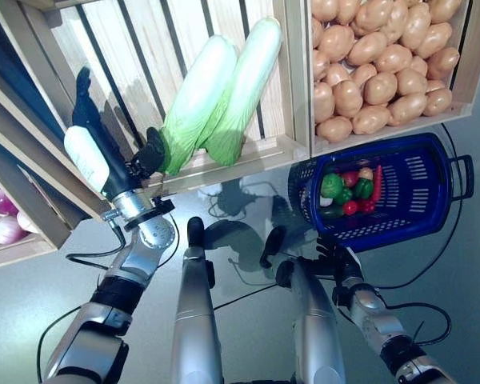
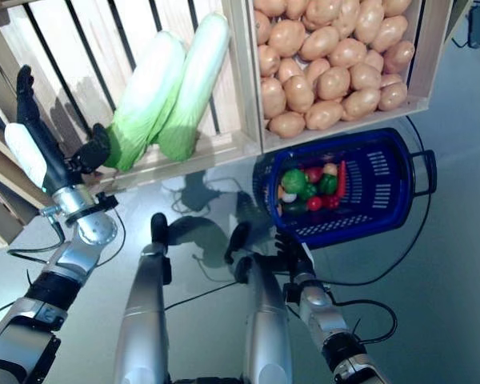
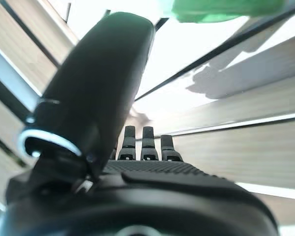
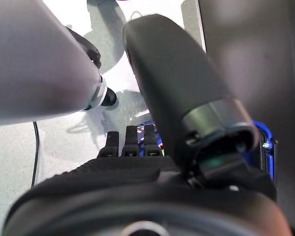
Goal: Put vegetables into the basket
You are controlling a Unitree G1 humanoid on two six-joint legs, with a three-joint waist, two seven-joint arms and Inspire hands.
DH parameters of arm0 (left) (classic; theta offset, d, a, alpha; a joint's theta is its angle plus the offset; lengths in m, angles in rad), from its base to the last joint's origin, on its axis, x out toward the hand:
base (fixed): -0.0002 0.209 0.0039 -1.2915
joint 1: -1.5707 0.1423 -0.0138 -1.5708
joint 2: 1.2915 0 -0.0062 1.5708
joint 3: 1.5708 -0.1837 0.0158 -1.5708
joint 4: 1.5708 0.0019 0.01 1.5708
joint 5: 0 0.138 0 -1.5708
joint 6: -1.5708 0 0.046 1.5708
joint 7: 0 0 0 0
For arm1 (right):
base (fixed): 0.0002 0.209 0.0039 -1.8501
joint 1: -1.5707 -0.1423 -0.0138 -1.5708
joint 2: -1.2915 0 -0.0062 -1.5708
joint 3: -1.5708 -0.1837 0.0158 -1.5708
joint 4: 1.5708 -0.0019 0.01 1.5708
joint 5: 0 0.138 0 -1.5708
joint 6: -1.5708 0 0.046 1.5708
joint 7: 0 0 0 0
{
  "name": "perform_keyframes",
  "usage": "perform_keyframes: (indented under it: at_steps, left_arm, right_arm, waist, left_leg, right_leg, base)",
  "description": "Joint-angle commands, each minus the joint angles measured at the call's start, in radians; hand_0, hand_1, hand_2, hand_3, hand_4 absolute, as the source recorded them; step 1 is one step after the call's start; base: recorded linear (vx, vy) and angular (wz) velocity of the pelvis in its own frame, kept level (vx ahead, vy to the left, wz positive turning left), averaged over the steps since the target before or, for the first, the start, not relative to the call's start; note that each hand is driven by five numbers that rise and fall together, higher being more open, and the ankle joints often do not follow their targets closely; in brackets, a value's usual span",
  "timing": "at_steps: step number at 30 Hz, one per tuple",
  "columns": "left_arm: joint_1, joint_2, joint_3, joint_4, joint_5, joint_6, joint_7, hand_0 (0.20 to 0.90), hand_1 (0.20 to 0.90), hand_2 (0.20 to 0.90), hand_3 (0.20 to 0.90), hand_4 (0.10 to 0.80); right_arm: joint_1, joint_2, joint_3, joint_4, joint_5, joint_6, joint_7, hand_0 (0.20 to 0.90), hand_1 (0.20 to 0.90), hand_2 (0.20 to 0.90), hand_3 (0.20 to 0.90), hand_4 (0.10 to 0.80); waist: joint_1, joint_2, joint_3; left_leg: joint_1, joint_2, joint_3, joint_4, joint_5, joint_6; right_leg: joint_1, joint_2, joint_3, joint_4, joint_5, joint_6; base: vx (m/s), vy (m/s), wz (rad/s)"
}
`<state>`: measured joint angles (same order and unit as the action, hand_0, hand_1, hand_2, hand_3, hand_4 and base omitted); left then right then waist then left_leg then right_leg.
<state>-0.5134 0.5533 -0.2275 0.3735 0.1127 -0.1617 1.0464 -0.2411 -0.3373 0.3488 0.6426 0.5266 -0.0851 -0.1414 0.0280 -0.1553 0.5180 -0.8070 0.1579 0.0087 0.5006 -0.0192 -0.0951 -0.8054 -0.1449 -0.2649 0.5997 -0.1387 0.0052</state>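
The robot's left hand [image 1: 104, 156] is reaching up into the slatted pale wooden crate [image 1: 260, 156] at the far left, its fingers straight and holding nothing; the left wrist view is showing slats past the fingertips and a bit of green cabbage at the top edge. Two long pale-green and white napa cabbages [image 1: 216, 92] are lying side by side in that crate, leafy green ends resting against the near lip, white ends pointing far and slightly right. Their long axes are running steeply away from the robot, tilted rightward. The nearer cabbage's green end is sitting just beside the left hand's thumb, to its right; contact cannot be confirmed.

The dark blue perforated plastic basket [image 1: 432, 200] is standing on the grey floor at the right, already containing small green and red vegetables [image 1: 348, 192]. The right hand [image 1: 340, 260] is hanging low near the basket's near rim, fingers appearing relaxed and empty.

The left hand is by far the nearer to the cabbages; the grasp probably requires moving rightward across the leafy end.
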Motion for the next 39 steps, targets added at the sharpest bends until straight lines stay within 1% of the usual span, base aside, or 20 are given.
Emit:
perform_keyframes:
  at_steps: [1, 8, 9, 10, 13, 17, 22, 27, 31, 39]
  left_arm:
    - [-0.036, 0.004, 0.052, -0.079, -0.022, -0.064, 0.011, 0.900, 0.900, 0.900, 0.900, 0.800]
    - [-0.063, -0.002, 0.032, -0.057, -0.033, -0.028, -0.012, 0.900, 0.900, 0.900, 0.900, 0.800]
    - [-0.072, -0.004, 0.026, -0.050, -0.033, -0.025, -0.020, 0.900, 0.900, 0.900, 0.900, 0.800]
    - [-0.091, -0.001, 0.020, -0.047, -0.024, -0.019, -0.028, 0.900, 0.900, 0.900, 0.900, 0.800]
    - [-0.107, 0.005, 0.000, -0.037, 0.015, -0.002, -0.037, 0.900, 0.900, 0.900, 0.900, 0.800]
    - [-0.133, 0.011, -0.027, -0.022, 0.020, 0.035, -0.039, 0.900, 0.900, 0.900, 0.900, 0.800]
    - [-0.156, 0.014, -0.045, 0.017, 0.044, 0.062, -0.008, 0.900, 0.900, 0.900, 0.900, 0.800]
    - [-0.204, 0.013, -0.083, 0.083, 0.125, 0.103, 0.047, 0.900, 0.900, 0.900, 0.900, 0.800]
    - [-0.236, 0.001, -0.114, 0.134, 0.137, 0.106, 0.049, 0.900, 0.900, 0.900, 0.900, 0.800]
    - [-0.253, -0.036, -0.146, 0.160, 0.116, 0.094, 0.046, 0.900, 0.900, 0.900, 0.900, 0.800]
  right_arm:
    - [0.041, -0.034, -0.018, -0.058, 0.030, -0.029, -0.047, 0.900, 0.900, 0.900, 0.900, 0.800]
    - [0.037, -0.037, -0.011, -0.042, 0.036, -0.032, -0.036, 0.900, 0.900, 0.900, 0.900, 0.800]
    - [0.033, -0.038, -0.011, -0.039, 0.036, -0.031, -0.033, 0.900, 0.900, 0.900, 0.900, 0.800]
    - [0.022, -0.039, -0.012, -0.041, 0.039, -0.030, -0.035, 0.900, 0.900, 0.900, 0.900, 0.800]
    - [0.017, -0.041, -0.008, -0.042, 0.042, -0.025, -0.038, 0.900, 0.900, 0.900, 0.900, 0.800]
    - [0.006, -0.045, -0.002, -0.040, 0.042, -0.017, -0.038, 0.900, 0.900, 0.900, 0.900, 0.800]
    - [-0.002, -0.044, 0.005, -0.032, 0.043, -0.016, -0.042, 0.900, 0.900, 0.900, 0.900, 0.800]
    - [-0.023, -0.045, 0.021, -0.030, 0.052, -0.005, -0.038, 0.900, 0.900, 0.900, 0.900, 0.800]
    - [-0.036, -0.041, 0.032, -0.016, 0.054, -0.006, -0.034, 0.900, 0.900, 0.900, 0.900, 0.800]
    - [-0.047, -0.033, 0.043, -0.008, 0.053, -0.004, -0.045, 0.900, 0.900, 0.900, 0.900, 0.800]
  waist:
    - [0.013, 0.016, 0.002]
    - [0.007, 0.013, 0.002]
    - [0.005, 0.012, 0.002]
    - [0.003, 0.012, 0.002]
    - [0.001, 0.012, 0.002]
    - [-0.006, 0.012, 0.002]
    - [-0.010, 0.014, 0.002]
    - [-0.018, 0.007, 0.002]
    - [-0.026, 0.003, 0.002]
    - [-0.035, 0.005, 0.002]
  left_leg:
    - [-0.003, -0.012, -0.007, 0.011, -0.032, 0.003]
    - [0.000, -0.012, -0.001, 0.016, -0.035, 0.006]
    - [-0.002, -0.011, -0.001, 0.016, -0.033, 0.006]
    - [-0.023, -0.011, 0.005, 0.007, -0.002, 0.013]
    - [-0.023, -0.011, 0.008, 0.010, -0.005, 0.015]
    - [-0.025, -0.012, 0.006, 0.010, -0.004, 0.013]
    - [-0.027, -0.011, 0.010, 0.010, -0.002, 0.014]
    - [-0.024, -0.006, 0.016, 0.005, 0.003, 0.010]
    - [-0.025, -0.004, 0.018, 0.004, 0.007, 0.010]
    - [-0.021, -0.005, 0.023, 0.001, 0.008, 0.010]
  right_leg:
    - [0.121, -0.001, 0.023, -0.053, -0.013, 0.040]
    - [0.122, -0.002, 0.026, -0.051, -0.012, 0.043]
    - [0.120, -0.003, 0.027, -0.049, -0.009, 0.043]
    - [0.099, -0.003, 0.022, -0.061, 0.018, 0.036]
    - [0.095, -0.005, 0.025, -0.053, 0.017, 0.037]
    - [0.091, -0.005, 0.030, -0.055, 0.020, 0.038]
    - [0.083, -0.006, 0.034, -0.048, 0.019, 0.039]
    - [0.083, -0.005, 0.035, -0.050, 0.022, 0.040]
    - [0.078, -0.003, 0.039, -0.049, 0.026, 0.042]
    - [0.075, -0.002, 0.045, -0.050, 0.030, 0.044]
  base:
    - [0.008, 0.005, 0.04]
    - [0.000, 0.000, 0.00]
    - [-0.071, 0.020, 0.01]
    - [-0.071, 0.024, 0.01]
    - [-0.024, 0.008, 0.00]
    - [0.001, 0.010, -0.03]
    - [0.000, 0.000, 0.00]
    - [0.000, 0.000, 0.00]
    - [0.000, 0.000, 0.00]
    - [-0.002, 0.001, -0.01]
